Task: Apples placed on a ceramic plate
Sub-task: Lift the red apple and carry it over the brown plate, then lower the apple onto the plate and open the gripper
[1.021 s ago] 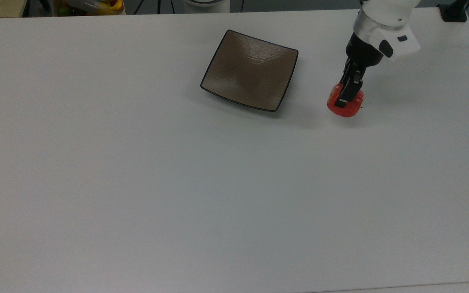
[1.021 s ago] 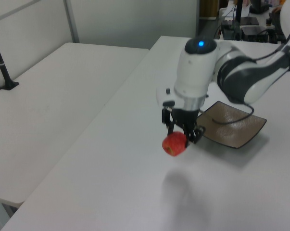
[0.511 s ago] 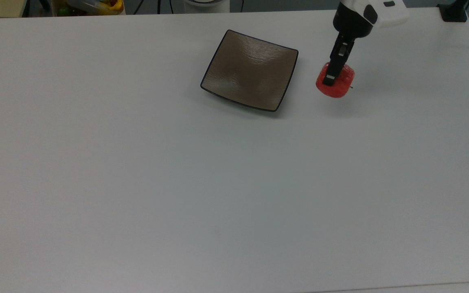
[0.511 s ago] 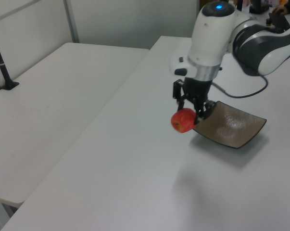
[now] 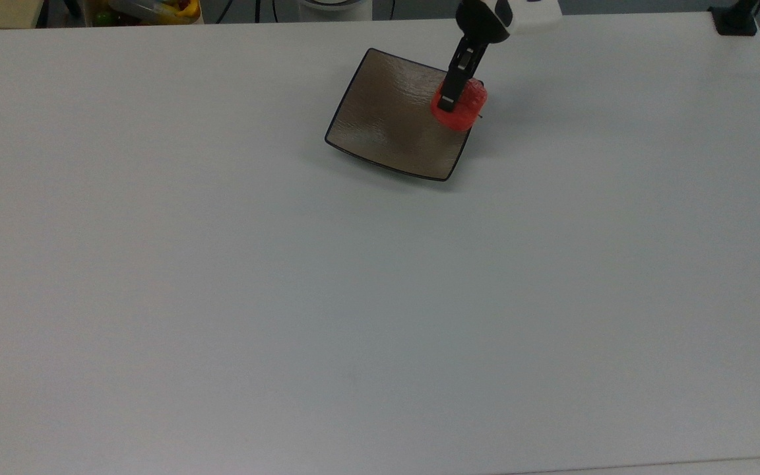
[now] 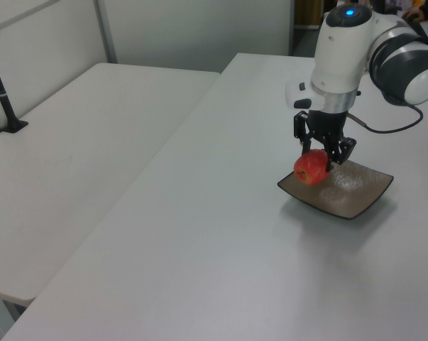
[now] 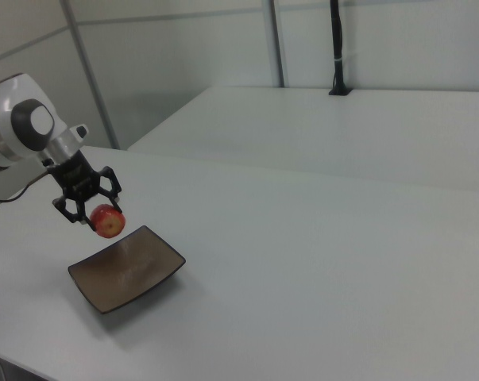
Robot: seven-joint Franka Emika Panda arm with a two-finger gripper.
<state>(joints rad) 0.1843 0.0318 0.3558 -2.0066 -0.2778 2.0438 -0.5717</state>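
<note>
We carry the apple (image 5: pixel 462 109), clamped in our pincer (image 5: pixel 454 99), above the plate's (image 5: pixel 386 119) right edge, upper centre of top view. Next: centre, lower, release.
</note>
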